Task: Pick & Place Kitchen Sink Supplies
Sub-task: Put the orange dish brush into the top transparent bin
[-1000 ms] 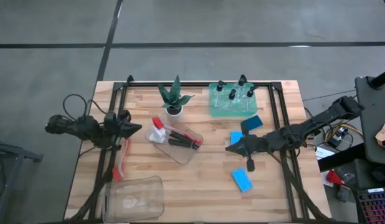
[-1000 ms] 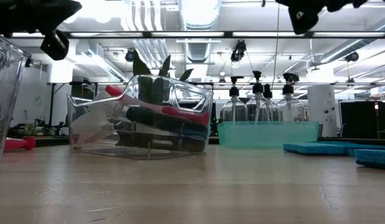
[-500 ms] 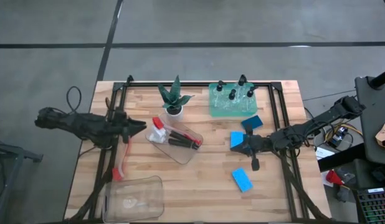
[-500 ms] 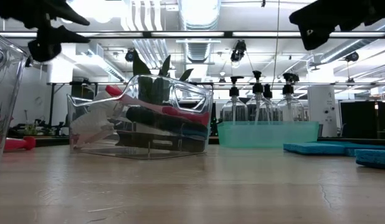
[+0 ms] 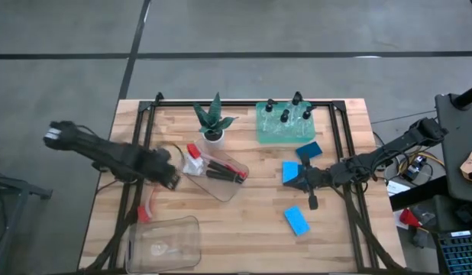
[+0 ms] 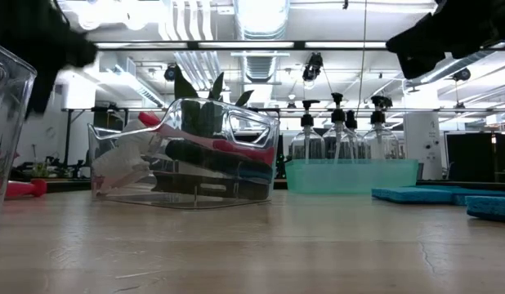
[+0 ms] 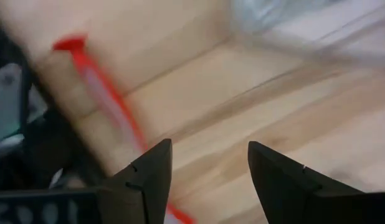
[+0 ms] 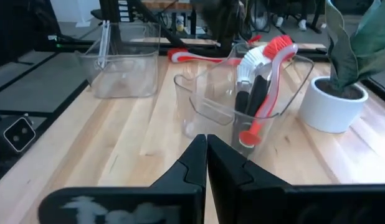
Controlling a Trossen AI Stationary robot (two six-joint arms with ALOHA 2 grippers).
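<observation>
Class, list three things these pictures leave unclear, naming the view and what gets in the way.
1. High view: the left gripper is smeared by motion blur, so its fingers are unreadable there.
2. Low view: the sponges are seen edge-on, so their count is unclear.
3. Left wrist view: the red brush is blurred and partly hidden behind the fingers.

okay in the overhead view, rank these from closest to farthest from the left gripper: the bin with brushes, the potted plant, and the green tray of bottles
From the left gripper, open near the table's left side:
1. Bin with brushes, just beside the gripper toward the table's middle.
2. Potted plant, past the bin toward the back edge.
3. Green tray of bottles, at the back right, clearly farthest.
</observation>
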